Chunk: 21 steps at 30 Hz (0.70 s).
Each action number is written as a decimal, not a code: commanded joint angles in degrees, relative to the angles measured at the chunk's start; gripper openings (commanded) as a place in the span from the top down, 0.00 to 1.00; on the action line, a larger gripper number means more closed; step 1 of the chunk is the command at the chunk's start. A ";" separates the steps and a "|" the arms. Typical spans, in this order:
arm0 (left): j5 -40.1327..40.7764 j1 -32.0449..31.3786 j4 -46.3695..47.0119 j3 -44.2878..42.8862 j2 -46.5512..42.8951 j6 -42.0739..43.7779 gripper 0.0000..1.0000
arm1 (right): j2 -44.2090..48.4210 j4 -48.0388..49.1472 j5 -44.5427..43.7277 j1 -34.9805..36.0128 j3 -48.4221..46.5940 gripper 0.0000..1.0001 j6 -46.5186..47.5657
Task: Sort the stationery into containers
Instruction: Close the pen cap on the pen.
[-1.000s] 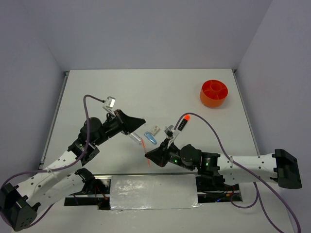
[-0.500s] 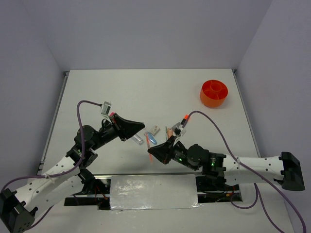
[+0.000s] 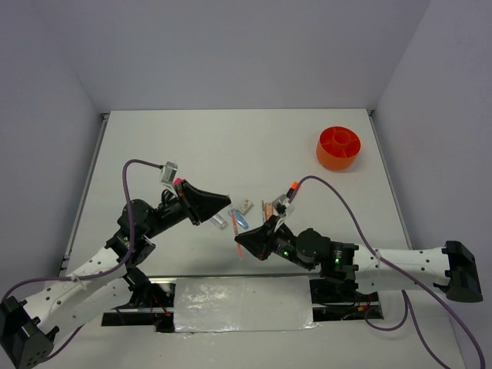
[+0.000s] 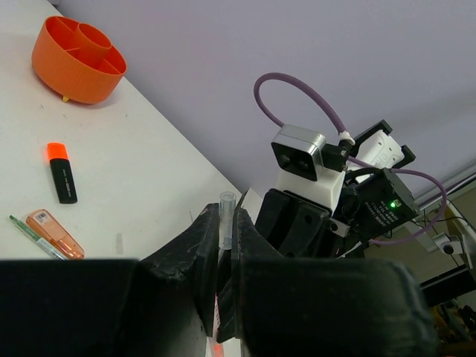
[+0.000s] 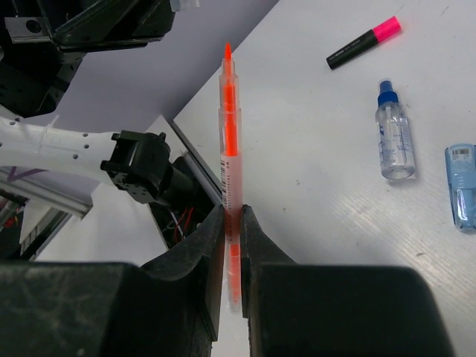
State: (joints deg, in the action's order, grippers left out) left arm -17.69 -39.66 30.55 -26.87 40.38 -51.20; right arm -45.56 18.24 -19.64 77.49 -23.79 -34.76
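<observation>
the right gripper (image 5: 232,217) is shut tight on the thin orange pen (image 5: 230,134). the pen sticks straight out past the fingers, with its pointy tip far from them. the left gripper (image 4: 226,230) is shut too. it pinches a thin clear stick (image 4: 226,207) that looks like a pen, but i cannot tell just what it is.

both grippers are up over the middle of the white table (image 3: 192,146), near its front edge, and they point at each other. the other small things lie on the table between them and around them. a black highlighter with a pink cap (image 5: 362,43) lies near the blue-capped clear tube (image 5: 393,137). the blue clip (image 5: 462,186) is just beside the tube. a small whitish block (image 3: 246,205) lies close by. a black highlighter with an orange cap (image 4: 63,178) lies near the peach piece (image 4: 56,233).

the round orange tub (image 3: 334,161) sits at the far right of the table, well apart from both grippers.
</observation>
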 commanded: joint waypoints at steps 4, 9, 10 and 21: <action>0.90 -0.77 3.82 0.59 0.14 1.89 1.00 | 2.67 1.01 -0.22 0.55 -0.73 1.00 1.10; 1.08 -1.12 4.26 0.94 0.49 1.81 1.00 | 2.58 0.14 -0.05 0.55 -1.08 1.00 1.45; 0.99 -1.21 4.78 1.12 0.58 1.63 1.00 | 2.41 -0.13 -0.14 0.55 -1.43 1.00 1.45; 1.52 -3.14 5.84 1.30 1.98 2.16 1.00 | 2.23 -2.15 -1.80 0.55 -2.22 1.00 1.72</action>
State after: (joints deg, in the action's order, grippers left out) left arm -16.34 -42.02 31.70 -25.71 42.13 -50.87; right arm -43.57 16.75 -19.51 77.49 -23.86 -33.95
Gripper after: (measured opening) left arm 0.199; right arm 0.155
